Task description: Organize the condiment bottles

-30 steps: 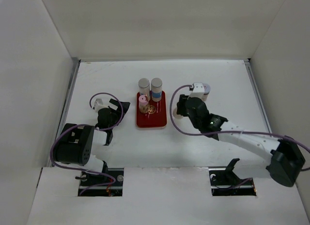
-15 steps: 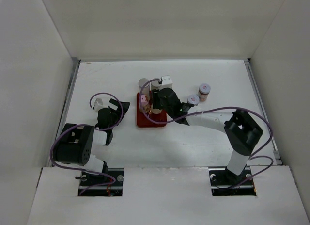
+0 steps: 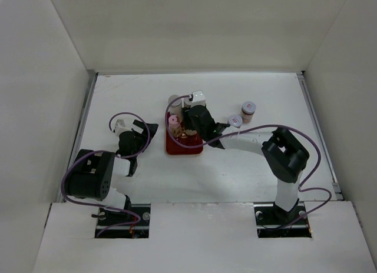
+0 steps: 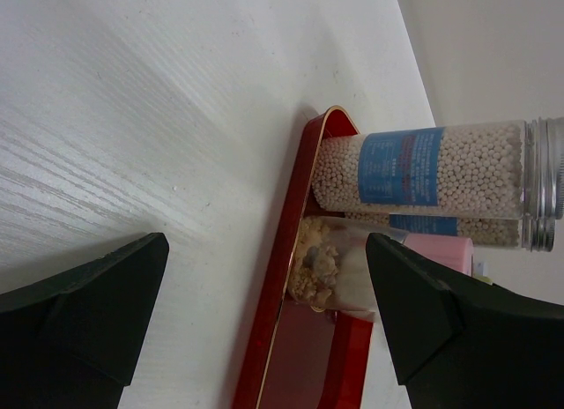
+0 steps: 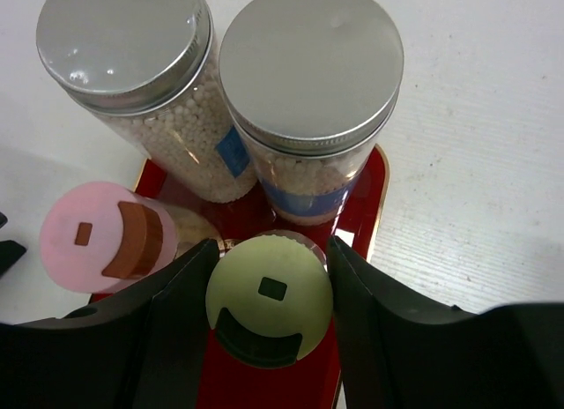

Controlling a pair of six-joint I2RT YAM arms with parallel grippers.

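The right gripper (image 5: 271,255) is half closed on the yellow-green-capped jar (image 5: 269,303), one finger against each side of its cap. It is over the red tray (image 5: 359,206) toward the right edge — whether the jar's base touches the tray I cannot tell. The two grey-lidded jars (image 5: 123,39) (image 5: 310,65) stand side by side at the tray's far edge with the pink-capped jar (image 5: 110,237) by its left edge, and the two squat white-lidded jars (image 3: 235,120) (image 3: 248,110) sit on the table (image 3: 129,90) right of the tray. The left gripper (image 4: 264,250) rests off the tray's left edge — fingers wide apart, holding nothing.
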